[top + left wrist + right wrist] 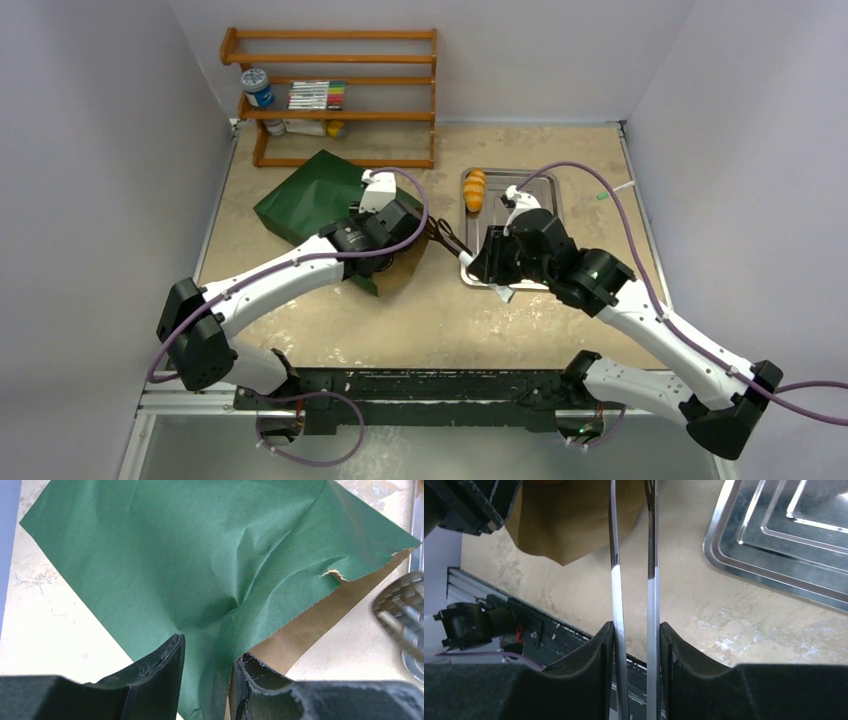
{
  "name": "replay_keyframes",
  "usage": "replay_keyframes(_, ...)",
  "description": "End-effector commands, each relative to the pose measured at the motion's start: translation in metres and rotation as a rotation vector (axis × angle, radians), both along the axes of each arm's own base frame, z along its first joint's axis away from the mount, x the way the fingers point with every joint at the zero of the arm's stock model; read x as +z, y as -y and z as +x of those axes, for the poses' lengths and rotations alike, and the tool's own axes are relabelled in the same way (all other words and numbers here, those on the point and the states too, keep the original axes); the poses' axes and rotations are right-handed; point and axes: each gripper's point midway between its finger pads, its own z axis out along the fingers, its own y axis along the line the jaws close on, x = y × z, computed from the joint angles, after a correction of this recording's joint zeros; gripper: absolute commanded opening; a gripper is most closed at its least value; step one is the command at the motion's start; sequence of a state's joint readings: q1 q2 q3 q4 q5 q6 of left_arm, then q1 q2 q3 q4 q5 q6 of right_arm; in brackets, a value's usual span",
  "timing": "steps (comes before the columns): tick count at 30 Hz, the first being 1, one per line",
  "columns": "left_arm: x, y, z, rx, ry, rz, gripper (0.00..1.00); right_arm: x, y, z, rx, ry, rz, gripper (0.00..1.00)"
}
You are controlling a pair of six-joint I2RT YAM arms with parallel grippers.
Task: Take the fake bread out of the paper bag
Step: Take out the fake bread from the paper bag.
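Observation:
The dark green paper bag [310, 195] lies on its side at the left, mouth toward the middle. In the left wrist view the bag [200, 555] shows its brown kraft inside [320, 615]. My left gripper [388, 262] is part open by the green paper at the mouth edge [207, 665]. My right gripper [478, 265] is shut on the long metal tongs [653, 555], whose tips [445, 235] are at the bag's mouth. A small striped orange roll [474, 188] lies on the metal tray. Any other bread is hidden.
The silver metal tray [545, 195] sits right of the bag and shows in the right wrist view [774, 545]. A wooden shelf [335, 90] with a can and markers stands at the back. Walls close in on both sides.

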State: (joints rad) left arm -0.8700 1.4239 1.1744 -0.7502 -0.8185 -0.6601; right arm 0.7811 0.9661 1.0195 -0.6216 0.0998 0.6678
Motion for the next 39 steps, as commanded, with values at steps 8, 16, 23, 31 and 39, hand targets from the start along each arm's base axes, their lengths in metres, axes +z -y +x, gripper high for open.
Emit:
replay_keyframes(8,0.049,0.011,0.012,-0.017,0.063,-0.075,0.34,0.029,-0.062,0.022,0.194,0.172,0.070,0.35)
replay_keyframes(16,0.062,0.015,0.014,-0.038,0.050,-0.072,0.34,0.020,-0.084,0.053,0.206,0.253,0.023,0.34)
replay_keyframes(23,0.057,0.010,0.012,-0.034,0.020,-0.049,0.34,0.006,-0.102,0.073,0.229,0.318,0.011,0.35)
replay_keyframes(31,0.050,-0.001,0.013,-0.013,-0.008,-0.039,0.34,-0.011,-0.120,0.092,0.234,0.357,-0.024,0.37)
replay_keyframes(39,0.053,-0.008,0.018,0.005,-0.024,-0.082,0.34,-0.028,-0.138,0.100,0.231,0.410,-0.058,0.40)
